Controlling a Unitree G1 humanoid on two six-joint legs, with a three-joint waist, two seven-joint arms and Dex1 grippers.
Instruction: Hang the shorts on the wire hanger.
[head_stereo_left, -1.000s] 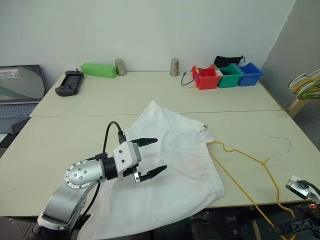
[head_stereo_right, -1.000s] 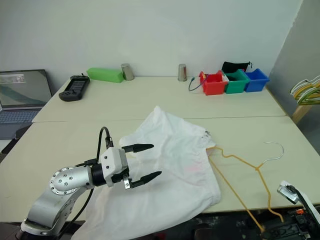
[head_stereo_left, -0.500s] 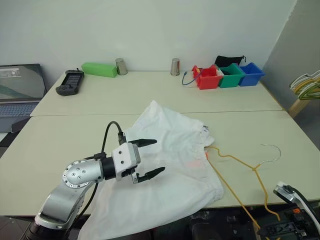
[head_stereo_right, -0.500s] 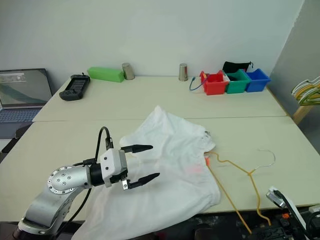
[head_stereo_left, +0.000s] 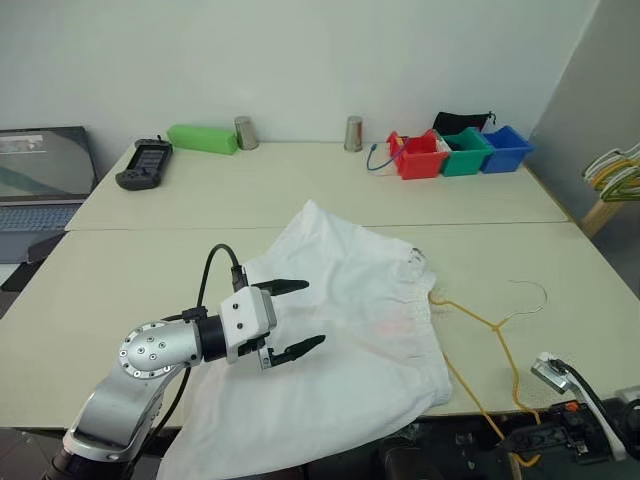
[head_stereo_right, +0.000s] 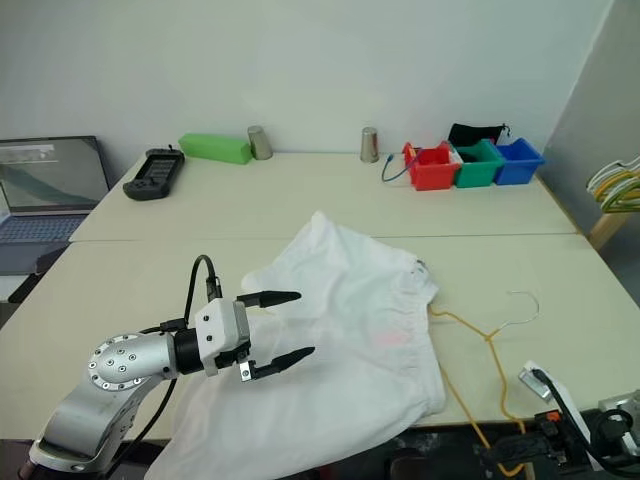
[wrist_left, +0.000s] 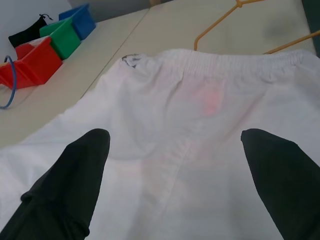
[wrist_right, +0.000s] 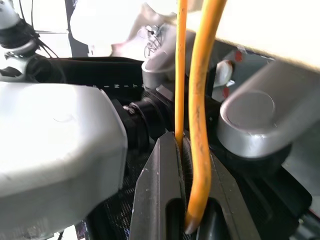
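Observation:
The white shorts (head_stereo_left: 350, 330) lie wrinkled across the middle of the table's near half, their lower part hanging over the front edge. My left gripper (head_stereo_left: 312, 312) hovers open just above them, and its two black fingers (wrist_left: 75, 185) frame the cloth without touching it. The yellow wire hanger (head_stereo_left: 478, 318) is held up above the table right of the shorts, with its hook (head_stereo_left: 530, 294) pointing away and its lower end over the front edge. Beyond that edge my right gripper (head_stereo_left: 515, 441) is shut on the wire hanger (wrist_right: 200, 75).
Red (head_stereo_left: 415, 157), green (head_stereo_left: 462, 155) and blue (head_stereo_left: 505, 148) bins stand at the back right. Two metal cups (head_stereo_left: 245, 133), a green box (head_stereo_left: 203, 138) and a black handheld device (head_stereo_left: 142, 165) line the far edge. A laptop (head_stereo_left: 40, 185) sits left, more hangers (head_stereo_left: 615, 170) right.
My right gripper has moved left and slightly down, carrying the wire hanger leftward toward the shorts' waistband. The left gripper has stayed open above the shorts.

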